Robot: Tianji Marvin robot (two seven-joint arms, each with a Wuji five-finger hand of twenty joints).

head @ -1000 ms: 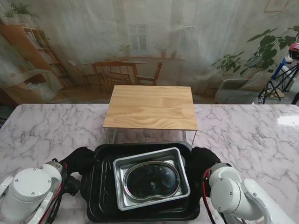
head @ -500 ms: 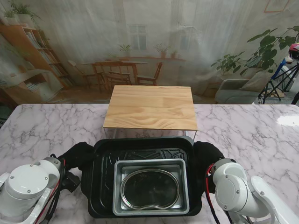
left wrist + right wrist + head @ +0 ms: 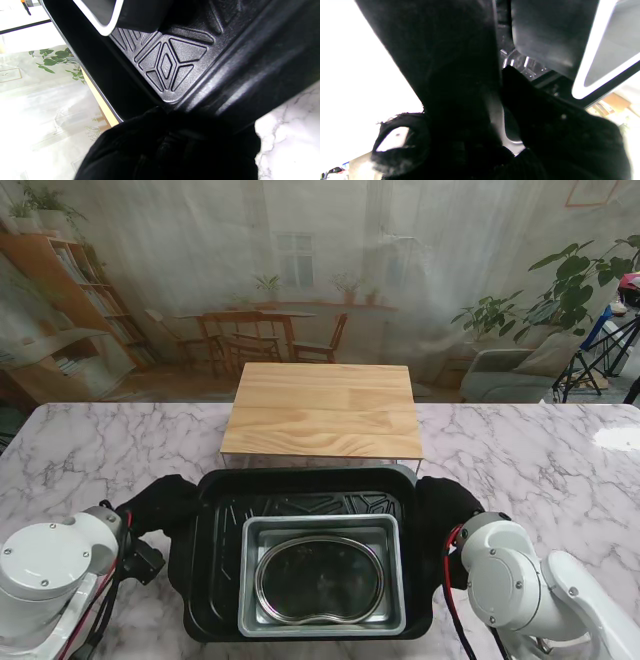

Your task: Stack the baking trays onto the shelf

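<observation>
Holding black tray | silver tray nested | patterned floor

A small tray sits inside a big tray, with a ring-shaped pan in it. The shelf stands just behind them, farther from me.

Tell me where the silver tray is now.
In the stand view, the silver tray lies inside the black tray, against its nearer edge, in front of the wooden shelf.
</observation>
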